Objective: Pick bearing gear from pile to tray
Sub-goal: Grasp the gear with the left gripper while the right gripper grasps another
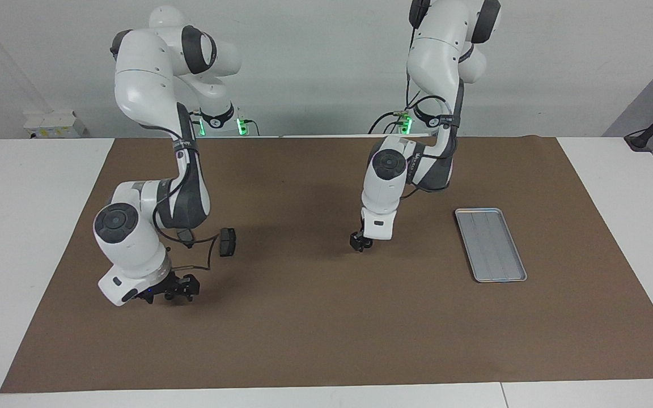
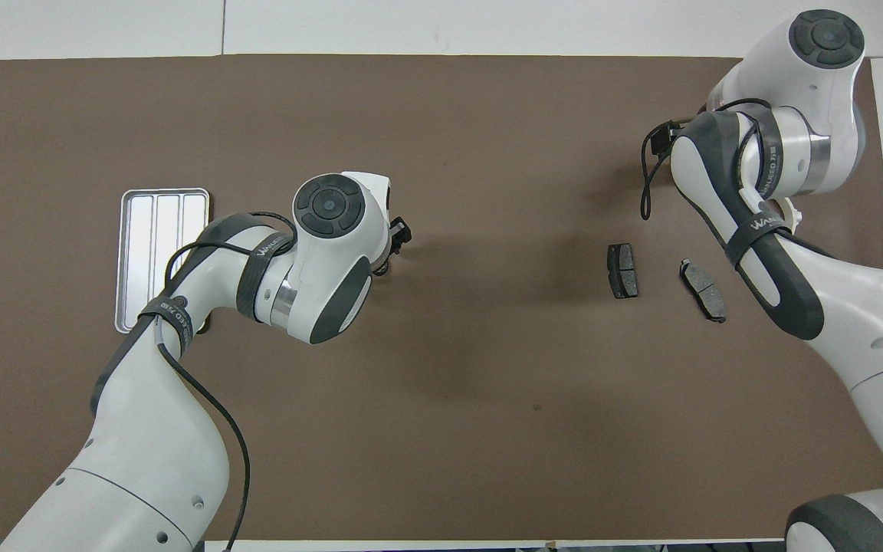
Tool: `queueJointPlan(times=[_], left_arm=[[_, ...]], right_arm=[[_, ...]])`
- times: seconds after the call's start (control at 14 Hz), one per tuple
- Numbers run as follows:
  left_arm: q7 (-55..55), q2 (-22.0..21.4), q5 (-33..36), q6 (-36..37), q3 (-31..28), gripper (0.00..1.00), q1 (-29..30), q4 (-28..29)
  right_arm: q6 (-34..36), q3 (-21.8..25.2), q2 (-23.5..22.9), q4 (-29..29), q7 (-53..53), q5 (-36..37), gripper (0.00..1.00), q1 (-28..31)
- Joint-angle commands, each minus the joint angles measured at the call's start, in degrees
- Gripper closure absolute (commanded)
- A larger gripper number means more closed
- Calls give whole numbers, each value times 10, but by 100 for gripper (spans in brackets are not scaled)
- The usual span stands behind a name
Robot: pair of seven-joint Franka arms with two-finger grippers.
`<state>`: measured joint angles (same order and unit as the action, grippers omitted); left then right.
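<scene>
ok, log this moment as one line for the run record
tray empty | left end effector mid-mat, carrying nothing | right end effector by brake-pad plates

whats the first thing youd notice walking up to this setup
Two big white arms bend low over a brown mat. The left gripper hangs mid-mat beside an empty silver tray at the left arm's end. The right gripper is down at the right arm's end, where two dark brake-pad plates lie.
</scene>
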<state>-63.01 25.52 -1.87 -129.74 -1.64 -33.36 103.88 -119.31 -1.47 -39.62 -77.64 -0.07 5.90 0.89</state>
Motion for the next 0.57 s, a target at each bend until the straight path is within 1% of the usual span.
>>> queueJointPlan(times=[0.0,0.14,0.22,0.29,0.5], left_arm=[[-10,-24,5,-27,-8,21,-12,36],[-11,-25,5,-28,-9,21,-11,36],[-11,-24,5,-27,-9,23,-12,36],[-12,-25,5,-27,-9,32,-12,36],[-12,-26,6,-25,-10,74,-13,41]], right_arm=[[-19,-9,8,-22,-19,4,0,17],[-19,-9,7,-25,-18,1,3,17],[-19,-8,7,-27,-19,1,3,18],[-19,-9,4,-28,-18,0,5,21],[-19,-9,-3,-28,-17,0,8,22]])
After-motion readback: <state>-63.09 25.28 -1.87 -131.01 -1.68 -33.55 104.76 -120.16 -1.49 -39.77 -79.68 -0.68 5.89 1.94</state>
